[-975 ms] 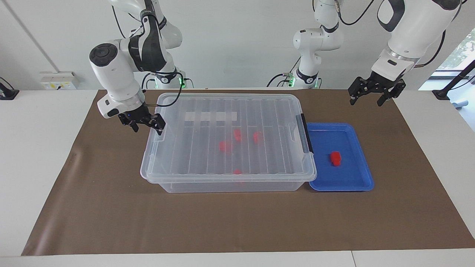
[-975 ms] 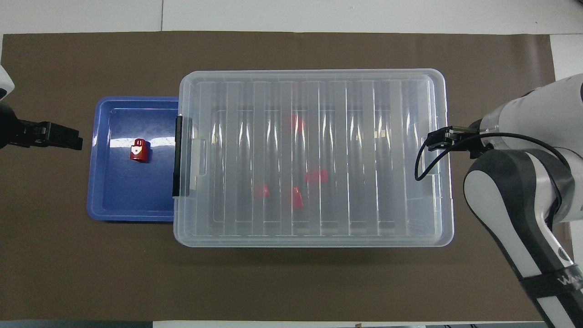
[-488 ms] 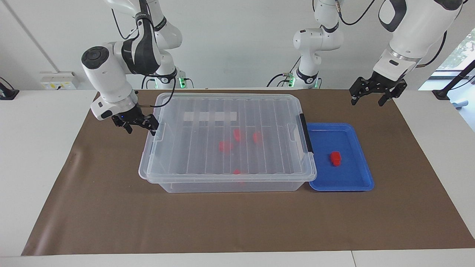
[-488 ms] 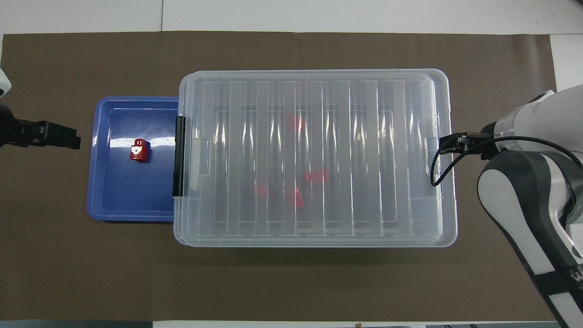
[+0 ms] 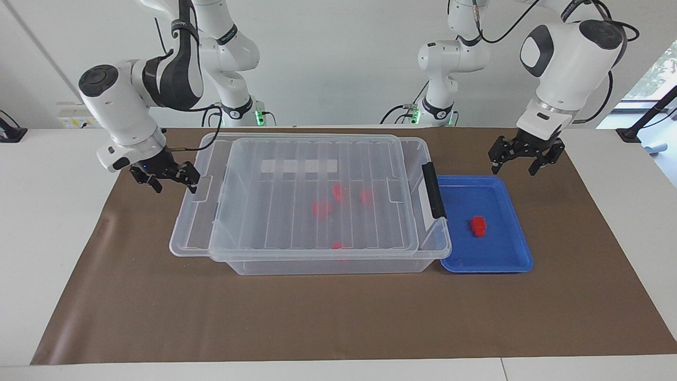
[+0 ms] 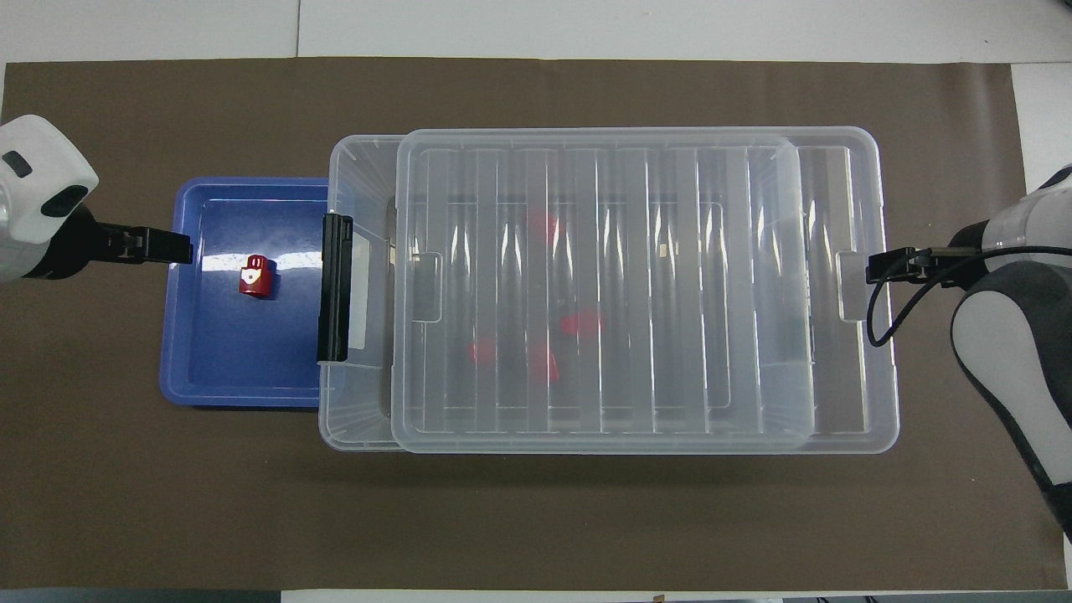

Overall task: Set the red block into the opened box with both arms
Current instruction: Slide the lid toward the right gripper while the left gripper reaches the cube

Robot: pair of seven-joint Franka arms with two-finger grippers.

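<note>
A red block [image 5: 478, 225] [image 6: 255, 276] lies in the blue tray [image 5: 497, 259] [image 6: 209, 368]. Several more red blocks [image 5: 321, 208] [image 6: 580, 322] show through the lid inside the clear box [image 5: 317, 265] [image 6: 358, 167]. The ribbed lid [image 5: 193, 233] [image 6: 846, 184] lies shifted toward the right arm's end, which leaves a strip of the box uncovered beside its dark latch handle [image 5: 433, 197] [image 6: 335, 286]. My right gripper [image 5: 174, 182] [image 6: 888, 266] is open, with one finger at the lid's end rim. My left gripper [image 5: 513, 166] [image 6: 172, 249] hangs open over the tray's edge.
A brown mat [image 5: 338, 317] [image 6: 536, 519] covers the table under the box and tray. The tray sits against the box's latch end, toward the left arm's end of the table. White tabletop [image 5: 47, 211] borders the mat.
The lid has slid toward the right arm's end together with my right gripper, uncovering the box's latch end. My left gripper has dropped lower and come over the tray's edge.
</note>
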